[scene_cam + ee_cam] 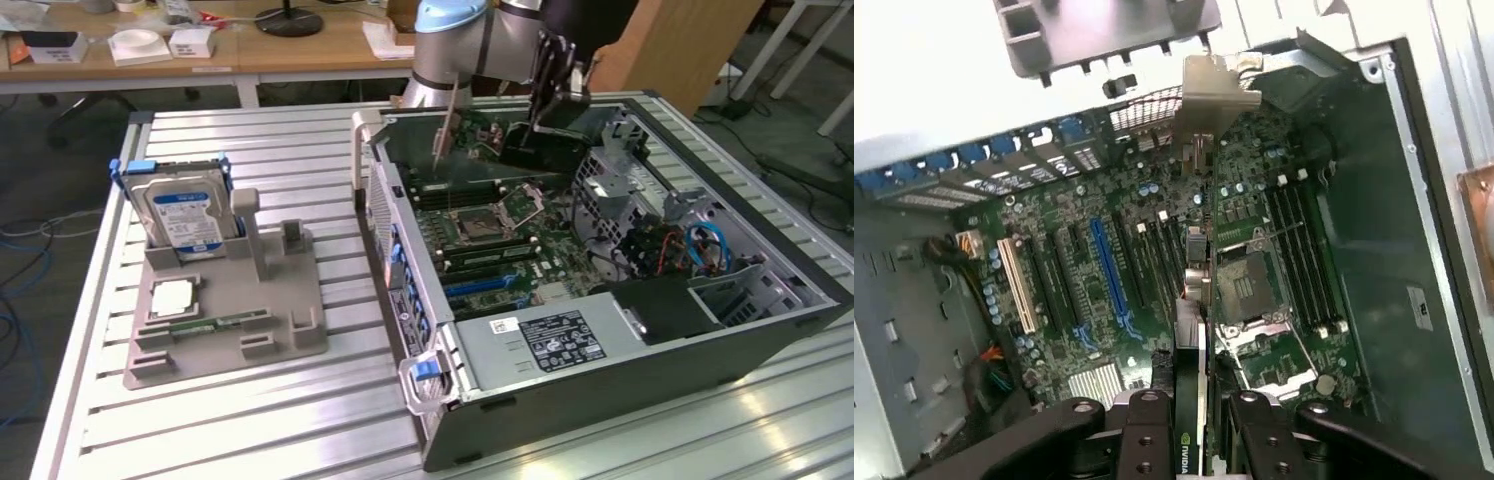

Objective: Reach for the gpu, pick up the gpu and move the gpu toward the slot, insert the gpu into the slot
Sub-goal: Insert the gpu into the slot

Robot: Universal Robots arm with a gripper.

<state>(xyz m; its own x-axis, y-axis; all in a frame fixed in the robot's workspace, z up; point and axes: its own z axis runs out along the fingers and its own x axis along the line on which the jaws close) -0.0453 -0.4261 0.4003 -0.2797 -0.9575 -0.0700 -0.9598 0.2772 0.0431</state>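
The black two-fingered gripper (pixel 547 122) is seen at the end of the silver-and-blue robot arm (pixel 454 40), above the far end of the open grey-black tower computer case (pixel 601 390), which lies on its side on the ribbed aluminium table (pixel 267 420). The thin, dark green-grey gpu with a silver metal bracket at one end (pixel 527 155) is pinched by the gripper: in the wrist view the black fingers (pixel 1149 430) are pressed against both flat faces of the card (pixel 1194 330), which is held on edge directly beneath the gripper (pixel 1192 425). The silver bracket (pixel 1219 90) is pointed toward the case's rear wall.

The gpu is held inside the case opening, over the green motherboard (pixel 521 245). In the wrist view its edge is lined up along the black expansion slots (pixel 1154 260), between the long blue slot (pixel 1111 270) and the square silver processor socket (pixel 1244 285). Whether the card's lower edge touches a slot cannot be told.

Well apart, toward the exterior view's left, a boxy silver hard drive with a blue-white label (pixel 187 215) is stood upright in a grey plastic holder (pixel 267 300), on which a small green memory stick (pixel 214 323) is laid flat.
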